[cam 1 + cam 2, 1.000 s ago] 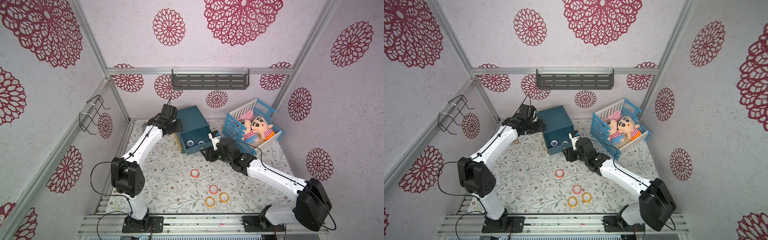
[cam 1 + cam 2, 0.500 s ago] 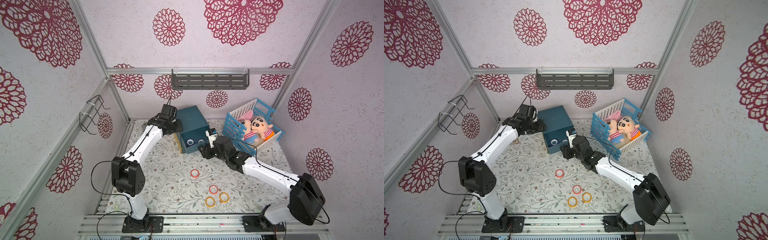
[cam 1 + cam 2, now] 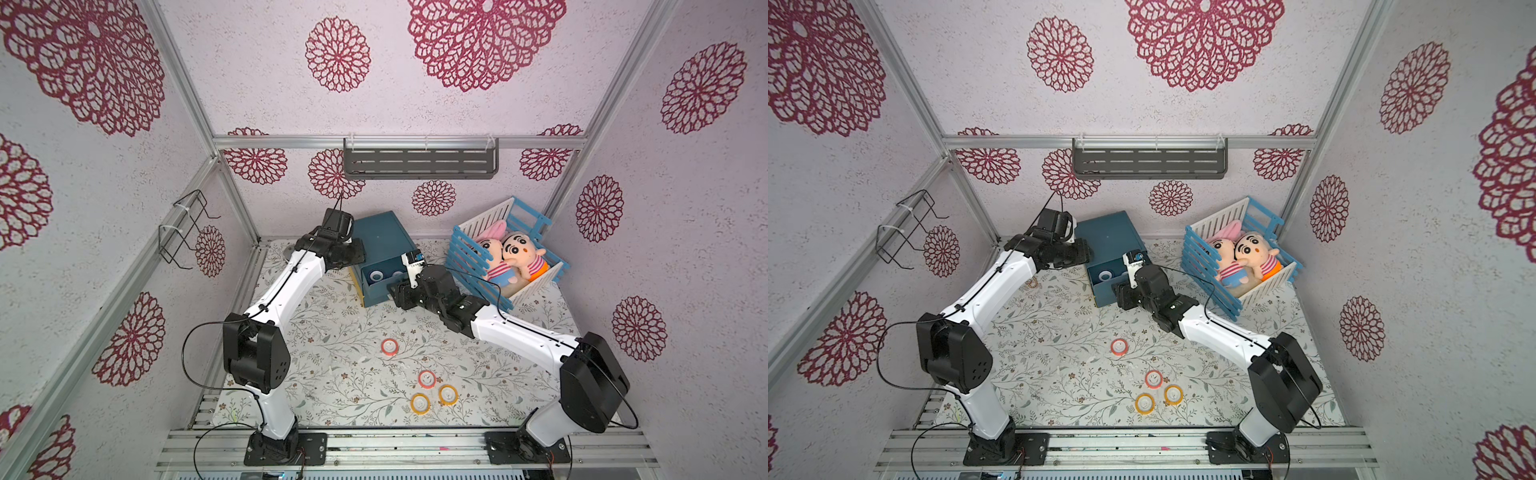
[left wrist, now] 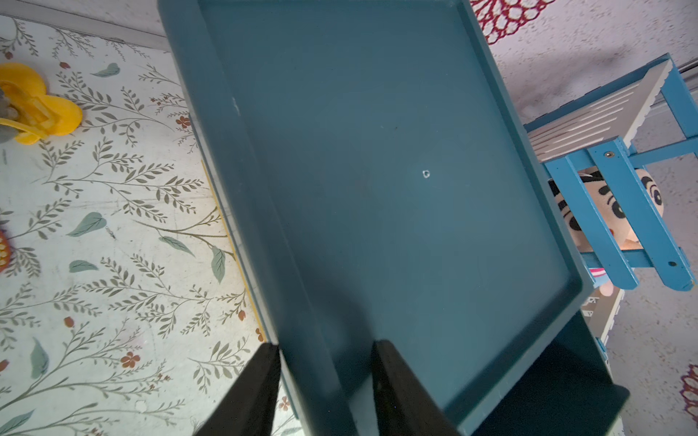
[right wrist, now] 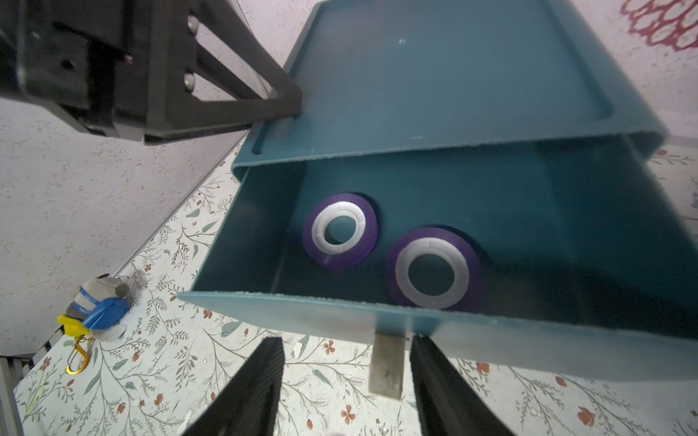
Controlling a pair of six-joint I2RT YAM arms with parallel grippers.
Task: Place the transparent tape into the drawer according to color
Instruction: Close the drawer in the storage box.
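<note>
My right gripper (image 5: 345, 339) has closed in on the drawer (image 5: 302, 313), fingers (image 5: 257, 385) wide astride its handle (image 5: 387, 362); two purple tapes (image 5: 372, 238) lie inside. My left gripper (image 4: 325, 343) straddles the cabinet rim (image 4: 240, 170), grip unclear. Next, push the drawer shut squarely.

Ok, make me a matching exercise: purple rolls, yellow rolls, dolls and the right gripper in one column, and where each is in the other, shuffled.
1. purple rolls
2. yellow rolls
3. dolls
4. right gripper

a. in the crate
b. astride the tab
c. on the mat
d. in the drawer

Pairs: 1-d, 2-c, 3-a, 4-b
</note>
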